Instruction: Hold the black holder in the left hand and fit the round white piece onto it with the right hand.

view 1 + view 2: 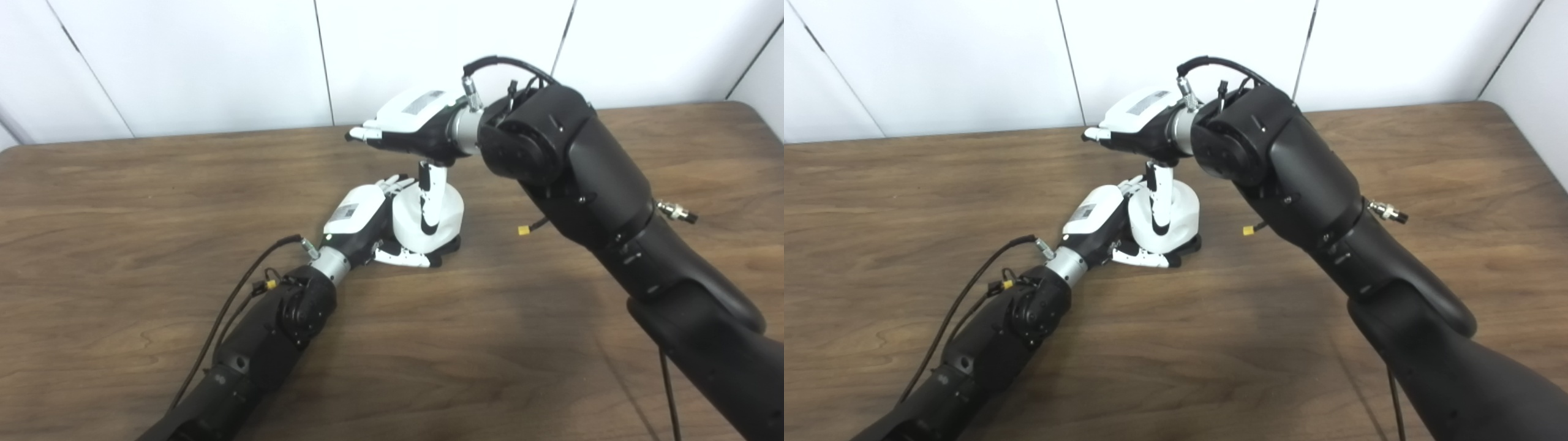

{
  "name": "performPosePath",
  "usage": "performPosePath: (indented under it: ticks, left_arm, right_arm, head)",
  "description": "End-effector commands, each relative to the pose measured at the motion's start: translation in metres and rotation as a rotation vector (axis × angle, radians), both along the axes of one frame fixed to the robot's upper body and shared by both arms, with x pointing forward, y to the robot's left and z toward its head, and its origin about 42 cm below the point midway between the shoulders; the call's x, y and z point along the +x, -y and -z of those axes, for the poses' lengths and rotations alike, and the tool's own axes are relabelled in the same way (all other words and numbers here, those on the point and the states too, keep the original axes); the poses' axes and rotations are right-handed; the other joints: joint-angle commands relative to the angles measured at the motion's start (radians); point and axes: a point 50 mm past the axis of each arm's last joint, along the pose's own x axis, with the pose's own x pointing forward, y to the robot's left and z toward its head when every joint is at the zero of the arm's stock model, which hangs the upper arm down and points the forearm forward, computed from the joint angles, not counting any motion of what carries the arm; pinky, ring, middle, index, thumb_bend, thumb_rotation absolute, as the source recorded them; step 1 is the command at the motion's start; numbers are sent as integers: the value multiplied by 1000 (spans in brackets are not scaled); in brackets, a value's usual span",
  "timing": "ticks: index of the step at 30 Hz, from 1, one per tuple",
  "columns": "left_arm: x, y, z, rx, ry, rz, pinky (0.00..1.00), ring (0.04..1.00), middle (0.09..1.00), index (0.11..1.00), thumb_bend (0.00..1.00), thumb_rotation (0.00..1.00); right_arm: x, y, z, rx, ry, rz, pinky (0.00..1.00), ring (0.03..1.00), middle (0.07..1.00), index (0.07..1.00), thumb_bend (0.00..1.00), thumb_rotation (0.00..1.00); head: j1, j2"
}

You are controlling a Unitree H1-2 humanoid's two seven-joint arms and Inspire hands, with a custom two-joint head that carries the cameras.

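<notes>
The round white piece (450, 211) sits on the black holder (454, 244), of which only a thin dark edge shows at the piece's base, on the table. My left hand (361, 217) is shut around them from the left, with fingers behind and the thumb along the front of the base. My right hand (410, 122) hovers just above with its fingers stretched flat and close together. Its thumb hangs down against the front of the white piece. The scene reads the same in the right eye view, with the white piece (1185, 208) between both hands.
The brown wooden table (122, 214) runs to a white panelled wall at the back. Its right edge shows at the far right. My right forearm (588, 184) crosses above the table's right half. A black cable (233, 300) loops beside my left forearm.
</notes>
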Motion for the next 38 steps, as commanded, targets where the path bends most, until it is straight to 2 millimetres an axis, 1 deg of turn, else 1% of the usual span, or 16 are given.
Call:
performPosePath:
  ticks: [1, 7, 10, 12, 13, 16, 18, 19, 21, 22, 24, 27, 31, 34, 35, 38]
  left_arm:
    - [-26, -2, 50, 148, -191, 40, 895, 960, 905, 481, 525, 61]
    - [-27, -3, 50, 150, -192, 43, 895, 956, 903, 481, 525, 61]
    - [-27, -3, 50, 140, -193, 40, 927, 951, 905, 481, 525, 61]
    - [-27, -3, 50, 135, -191, 38, 941, 949, 904, 481, 525, 60]
    - [-27, -3, 50, 135, -193, 37, 943, 949, 903, 481, 525, 60]
    - [-26, -3, 51, 129, -199, 35, 946, 955, 905, 481, 525, 60]
    - [-25, -4, 51, 124, -202, 34, 959, 964, 905, 481, 524, 60]
    - [-25, -4, 51, 123, -202, 31, 961, 966, 906, 481, 524, 60]
    - [-25, -4, 51, 123, -201, 28, 951, 963, 900, 480, 524, 61]
    - [-25, -5, 51, 121, -203, 28, 949, 963, 900, 480, 524, 61]
    - [-25, -6, 52, 120, -207, 27, 953, 966, 896, 481, 524, 60]
    - [-25, -7, 53, 113, -212, 25, 962, 969, 895, 481, 524, 59]
    - [-26, -9, 53, 107, -205, 27, 950, 966, 895, 480, 524, 60]
    - [-27, -10, 53, 113, -201, 24, 945, 964, 894, 480, 524, 59]
    - [-27, -10, 53, 112, -202, 22, 941, 962, 894, 480, 524, 59]
    - [-28, -12, 53, 102, -210, 24, 950, 963, 899, 480, 524, 59]
  right_arm:
    - [0, 1, -37, 22, 83, -2, 854, 1000, 1000, 1000, 1000, 272]
    - [1, 4, -44, 29, 19, 18, 836, 1000, 1000, 1000, 1000, 236]
    - [0, 6, -55, 13, -47, 40, 766, 1000, 1000, 1000, 1000, 229]
    - [-1, 8, -65, 6, -75, 45, 672, 983, 1000, 1000, 1000, 219]
    - [0, 12, -72, 3, -96, 38, 657, 979, 1000, 1000, 1000, 218]
    - [3, 26, -89, 6, -142, 19, 681, 971, 1000, 1000, 1000, 180]
    - [4, 36, -96, 48, -154, 21, 663, 923, 1000, 1000, 1000, 158]
    - [3, 47, -98, 115, -134, 31, 646, 872, 966, 967, 1000, 145]
    - [0, 66, -98, 242, -62, 53, 587, 744, 814, 841, 979, 127]
    - [0, 74, -96, 295, -24, 65, 576, 721, 786, 817, 973, 124]
    - [0, 89, -91, 374, 39, 82, 583, 692, 742, 767, 915, 119]
    - [0, 112, -79, 492, 110, 112, 595, 712, 749, 724, 820, 80]
    - [-1, 140, -51, 654, 190, 173, 553, 668, 732, 693, 759, 31]
    - [-4, 153, -27, 812, 227, 243, 499, 607, 695, 662, 759, 4]
    - [-5, 157, -21, 844, 233, 264, 492, 597, 685, 657, 758, 4]
    - [-10, 166, 0, 952, 218, 366, 496, 598, 678, 667, 746, 87]
  head:
    - [-2, 3]
    - [-2, 2]
    - [-3, 0]
    - [-3, 0]
    - [-9, -5]
    - [-14, -10]
    - [-14, -10]
    - [-14, -15]
    - [-13, -18]
    - [-14, -21]
    - [-15, -25]
    - [-17, -27]
    - [-18, -28]
    - [-18, -28]
    - [-19, -28]
    - [-23, -29]
